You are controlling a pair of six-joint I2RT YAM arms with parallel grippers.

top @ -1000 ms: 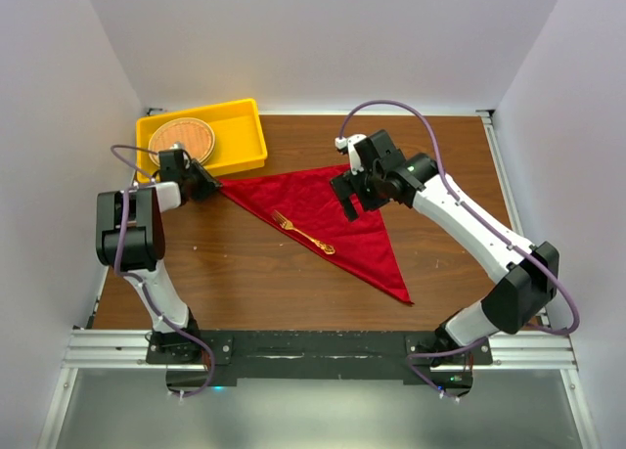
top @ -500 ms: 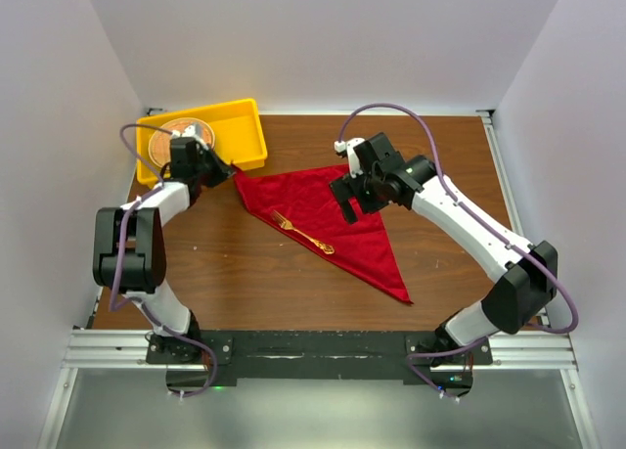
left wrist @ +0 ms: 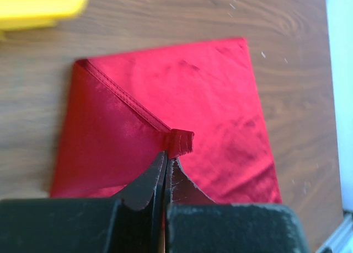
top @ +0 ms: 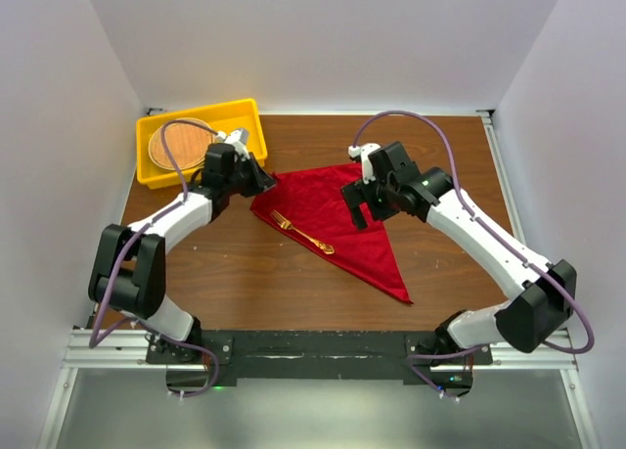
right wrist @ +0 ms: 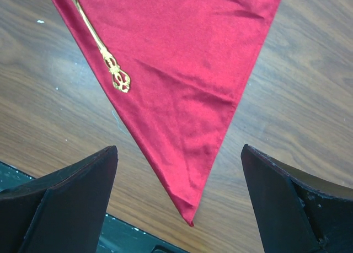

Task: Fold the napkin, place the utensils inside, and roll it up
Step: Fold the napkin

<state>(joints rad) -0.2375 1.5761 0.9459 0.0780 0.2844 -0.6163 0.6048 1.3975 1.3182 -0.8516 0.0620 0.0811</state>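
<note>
The napkin (top: 337, 209) lies in the top view as a red triangle on the middle of the wooden table (top: 235, 268), one long point reaching toward the near edge. The fork (top: 303, 233) rests on it close to its near-left edge, lying slantwise, tines toward the far left. The left gripper (top: 262, 180) sits at the cloth's far-left corner, just beside the near-right corner of the yellow bin (top: 245, 126), which holds a round woven mat (top: 176, 144). The right gripper (top: 364, 210) is over the cloth's far-right part; from here I cannot tell how its jaws stand.

In the left wrist view, the left gripper (left wrist: 166, 154) has its two fingers pressed together, clamped on a small corner of the napkin (left wrist: 215, 109). From that pinched corner a hemmed edge runs diagonally up to the left, where a flap of cloth lies folded over the rest. A corner of the yellow bin (left wrist: 38, 5) shows at the top left, apart from the cloth, with bare table (left wrist: 165, 16) between them.

In the right wrist view, the right gripper (right wrist: 179, 148) has its fingers (right wrist: 71, 187) spread wide with nothing between them, above the napkin (right wrist: 187, 49), whose narrow point aims down at the table's near edge. The fork (right wrist: 102, 49) lies along the cloth's left edge, its ornate handle end lowest. Table (right wrist: 309, 98) wood shows on both sides.
</note>
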